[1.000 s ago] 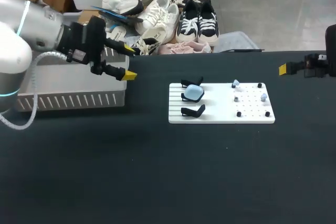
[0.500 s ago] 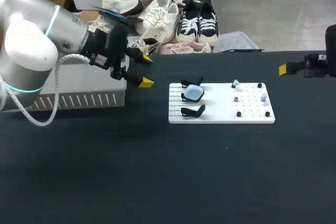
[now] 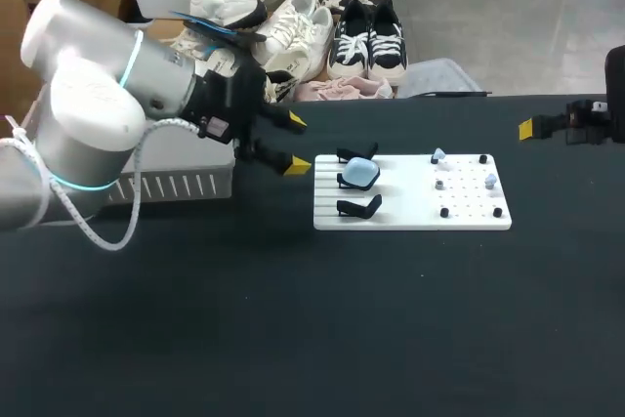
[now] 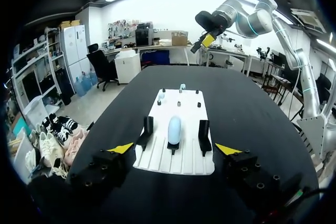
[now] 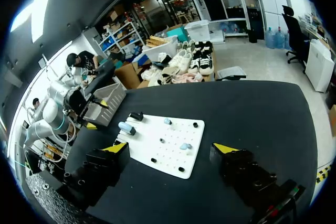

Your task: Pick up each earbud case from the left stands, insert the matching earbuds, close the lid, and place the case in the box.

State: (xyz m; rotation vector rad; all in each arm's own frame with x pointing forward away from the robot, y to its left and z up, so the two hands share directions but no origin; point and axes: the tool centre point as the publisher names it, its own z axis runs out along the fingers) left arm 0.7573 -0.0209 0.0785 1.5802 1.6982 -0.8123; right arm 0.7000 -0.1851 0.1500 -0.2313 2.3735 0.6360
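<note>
A white board (image 3: 410, 204) lies on the black table. Black stands (image 3: 359, 207) line its left side, and a light blue earbud case (image 3: 360, 174) sits on the middle one. Two light blue earbuds (image 3: 438, 155) (image 3: 490, 181) rest on its right half. My left gripper (image 3: 296, 144) hangs open just left of the stands. In the left wrist view the case (image 4: 174, 129) stands straight ahead of the open left gripper (image 4: 175, 149). My right gripper (image 3: 532, 128) stays near the table's far right edge, open (image 5: 170, 148) and empty, well away from the board (image 5: 157, 153).
A grey slotted box (image 3: 176, 183) stands at the table's left, partly behind my left arm. Small black pegs (image 3: 444, 212) stick up on the board's right half. The table's far edge runs just behind the board.
My left arm has swung right, from over the grey box to just beside the board's stands, with its gripper still open. The right arm has kept still.
</note>
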